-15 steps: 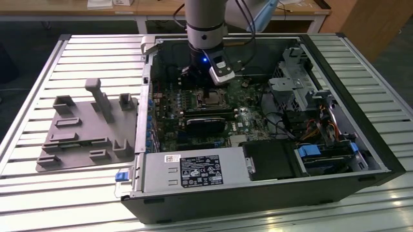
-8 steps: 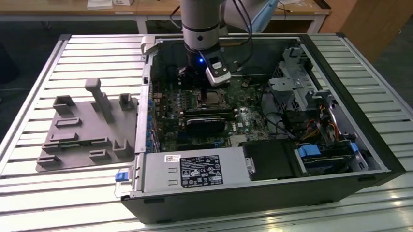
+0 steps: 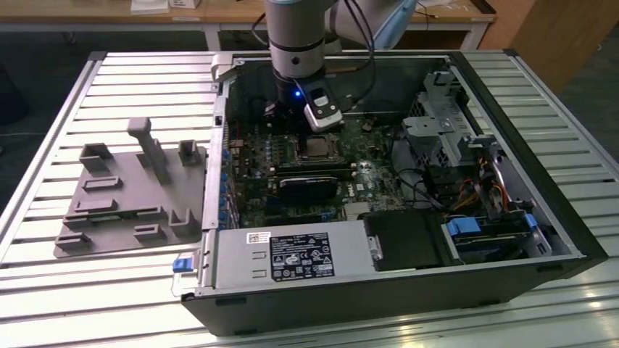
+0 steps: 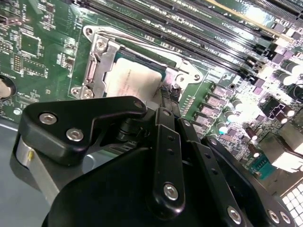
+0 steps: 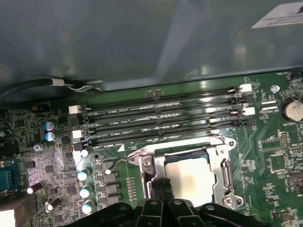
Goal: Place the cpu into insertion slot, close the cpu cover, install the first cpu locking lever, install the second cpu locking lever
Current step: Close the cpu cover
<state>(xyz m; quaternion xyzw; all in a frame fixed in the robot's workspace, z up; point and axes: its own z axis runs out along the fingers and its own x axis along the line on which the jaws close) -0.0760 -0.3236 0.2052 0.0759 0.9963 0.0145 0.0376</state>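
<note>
Laid out on a slatted metal table [image 3: 58, 304]: an open computer case [image 3: 541, 246], with the motherboard [image 3: 254, 170] facing up. Beside the case, on the exterior view's left: a grey moulded fixture tray [image 3: 121, 206].

Reaching down into the case from the far side: the arm [image 3: 293, 36]. Poised over the middle of the board: the gripper [image 3: 321, 127], just above the socket area.

Along one side of the socket, in both wrist views: four long black memory slots [image 5: 165, 120] [image 4: 189, 28]. Towards the near side of the case: a black card [image 3: 309, 187] and the power supply [image 3: 280, 257].

Seated in the insertion slot [image 5: 181, 152]: the cpu [image 5: 189, 175] [image 4: 132, 81], silvery top up. Lowered flat over its edges: the cpu cover [image 5: 223, 168] [image 4: 100, 59], with the chip showing through the cut-out.

Running out from one socket corner over the board: a thin wire locking lever [image 5: 124, 161]. Latched or free: cannot tell.

Fingertips of the gripper [image 5: 161, 187] [image 4: 166, 101]: clenched together, with nothing seen between them, at the edge of the cover frame beside the chip. Touching the frame or just above it: cannot tell.
</note>
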